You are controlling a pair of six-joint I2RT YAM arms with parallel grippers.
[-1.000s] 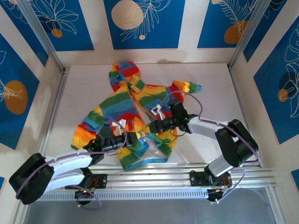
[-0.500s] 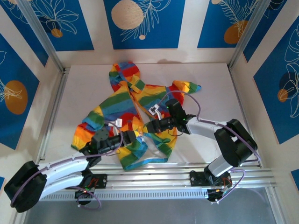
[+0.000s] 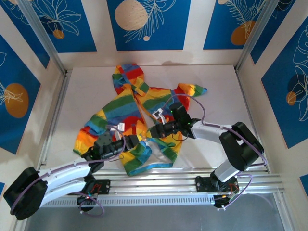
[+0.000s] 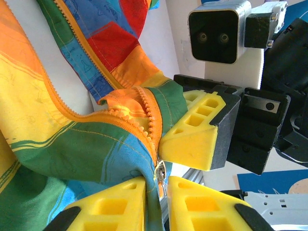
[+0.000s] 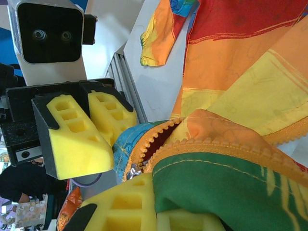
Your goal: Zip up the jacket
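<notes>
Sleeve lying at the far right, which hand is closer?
Right. The right hand sits at the jacket's zipper, just in front of that sleeve; the left hand is farther, beside the hem.

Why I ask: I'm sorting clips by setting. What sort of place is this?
Probably a purpose-built robot test cell, not a home: a white table boxed in by aluminium posts, panel walls with blue leaf prints, and an aluminium rail at the near edge carrying both arm bases.
</notes>
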